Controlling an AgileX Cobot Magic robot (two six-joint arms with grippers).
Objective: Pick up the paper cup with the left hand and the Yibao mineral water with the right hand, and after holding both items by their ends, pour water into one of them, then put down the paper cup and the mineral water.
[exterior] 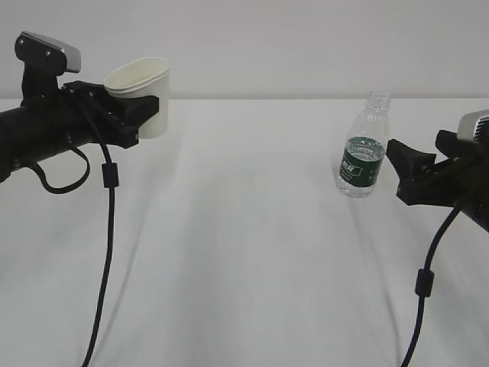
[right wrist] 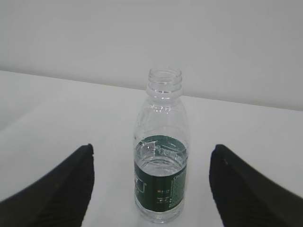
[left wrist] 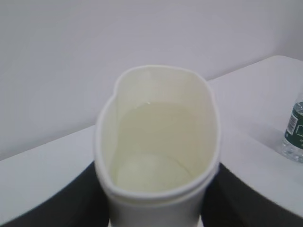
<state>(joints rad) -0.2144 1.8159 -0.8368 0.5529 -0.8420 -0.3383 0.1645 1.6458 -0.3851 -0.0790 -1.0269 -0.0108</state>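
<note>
Left end effector (exterior: 141, 115) grips paper cup (exterior: 141, 95), seemingly aloft

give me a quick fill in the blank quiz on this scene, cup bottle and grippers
1. The left gripper holds the paper cup ____ the table.
2. The Yibao mineral water stands upright with no ____ on its neck.
3. The right gripper is ____, with the bottle standing free beyond its fingers.
4. The cup's rim is squeezed into an ____ shape.

Missing words: above; cap; open; oval
</note>
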